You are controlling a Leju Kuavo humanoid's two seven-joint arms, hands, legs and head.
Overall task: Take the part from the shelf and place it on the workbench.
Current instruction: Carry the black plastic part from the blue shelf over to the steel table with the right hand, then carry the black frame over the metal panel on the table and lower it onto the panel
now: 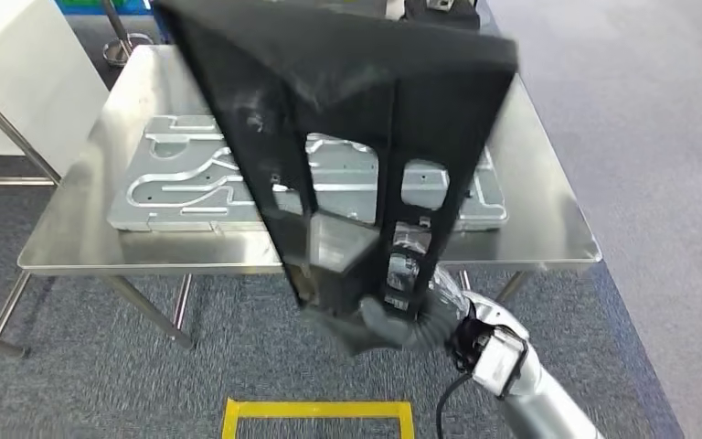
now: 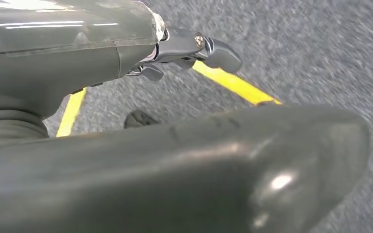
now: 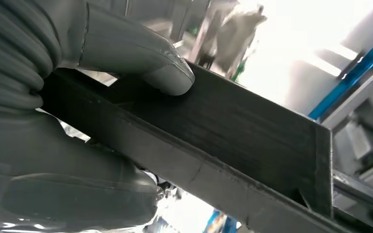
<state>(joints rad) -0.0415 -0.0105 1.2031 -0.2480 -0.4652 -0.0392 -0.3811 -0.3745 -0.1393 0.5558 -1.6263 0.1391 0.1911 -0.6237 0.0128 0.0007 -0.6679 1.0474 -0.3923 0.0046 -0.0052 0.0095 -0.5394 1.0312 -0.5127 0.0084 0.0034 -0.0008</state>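
Grey carpet floor [image 1: 658,137] with a yellow tape outline [image 1: 318,409] just ahead of the robot. Steel workbench [image 1: 548,215] stood beyond it, a stamped metal panel [image 1: 183,178] lying flat on top. Right hand [image 1: 386,322] gripped the narrow lower end of the black part [image 1: 347,101], thumb [image 3: 141,56] pressed on its face; the part was held up in front of the bench, off the surface. Left hand [image 2: 175,170] hung over the carpet, open and empty.
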